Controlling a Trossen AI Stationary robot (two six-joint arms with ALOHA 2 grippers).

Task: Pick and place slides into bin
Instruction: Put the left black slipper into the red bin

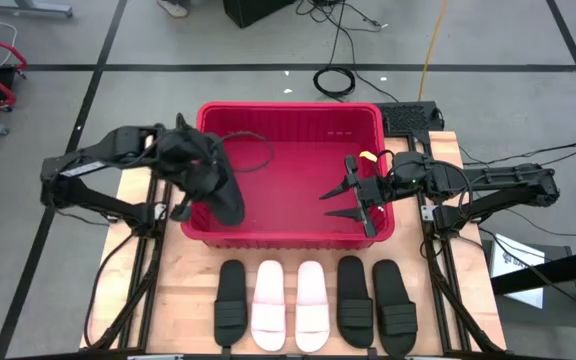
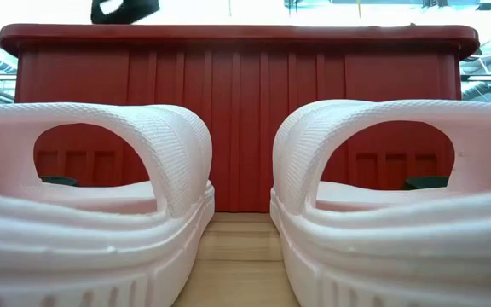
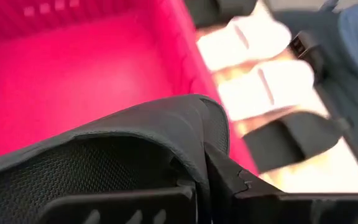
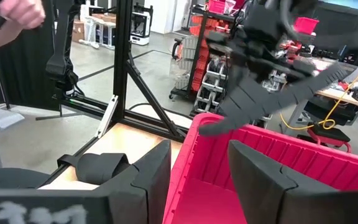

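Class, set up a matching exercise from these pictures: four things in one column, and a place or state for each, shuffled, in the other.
Things
1. left gripper
2. right gripper
3. white slides
4. red bin

Places or states
A. side by side on the table, in the row's middle
B. open, empty, over the bin
C. behind the row of slides
D. shut on a black slide

Pairs: 1-D, 2-B, 3-A, 4-C

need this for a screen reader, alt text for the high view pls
The left gripper holds a black slide sandal over a large red plastic crate; the open right gripper hovers opposite. Three black and two white sandals line the wooden table.
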